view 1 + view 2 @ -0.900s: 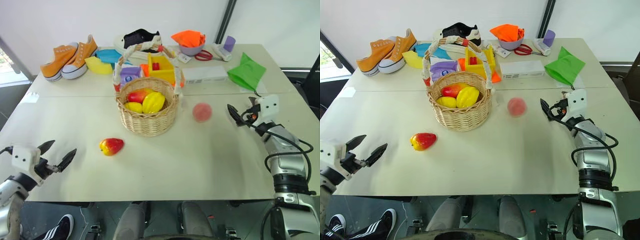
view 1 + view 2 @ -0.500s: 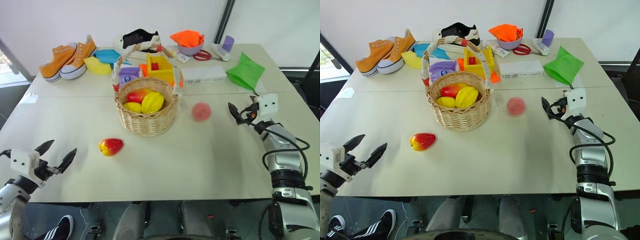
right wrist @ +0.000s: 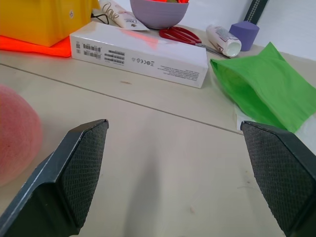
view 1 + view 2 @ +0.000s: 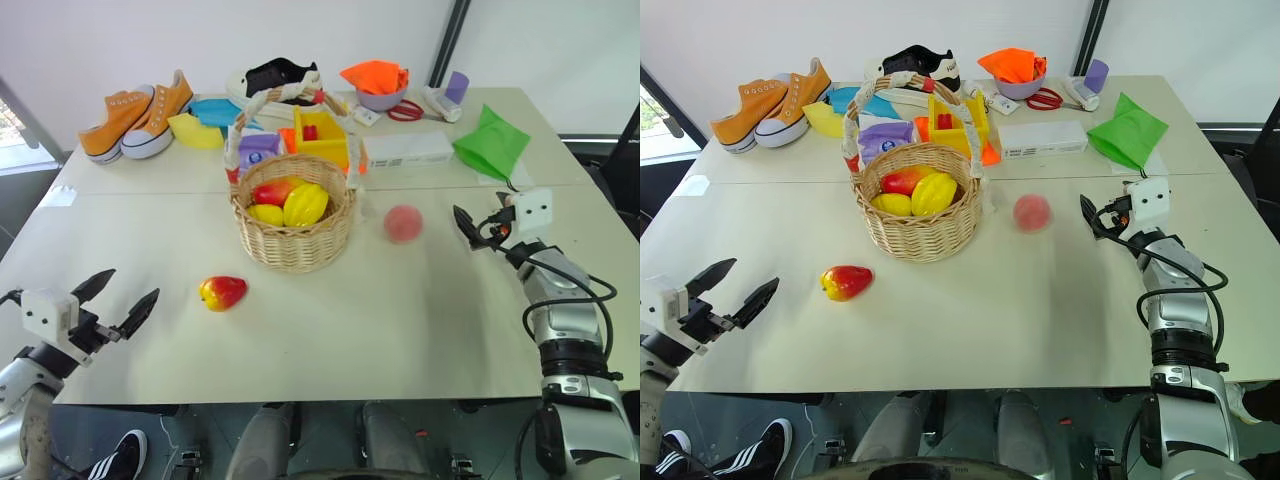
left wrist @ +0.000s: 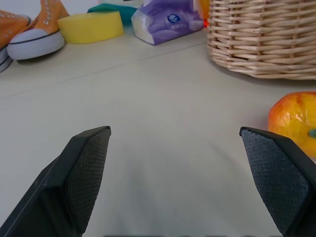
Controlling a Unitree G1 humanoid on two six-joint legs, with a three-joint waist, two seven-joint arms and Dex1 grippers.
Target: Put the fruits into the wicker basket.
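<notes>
On table (image 4: pixel 330 320), peach (image 4: pixel 403 223), mango (image 4: pixel 222 292) outside basket (image 4: pixel 295 235), both pincers wide open, empty

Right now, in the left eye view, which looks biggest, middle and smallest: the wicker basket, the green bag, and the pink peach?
1. The wicker basket looks biggest.
2. The green bag comes next, though it lies farther back, so it may look smaller than it is.
3. The pink peach looks smallest.

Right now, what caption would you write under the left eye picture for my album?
Three toy fruits sit in the wicker basket; a mango and a peach wait on the table.
</notes>
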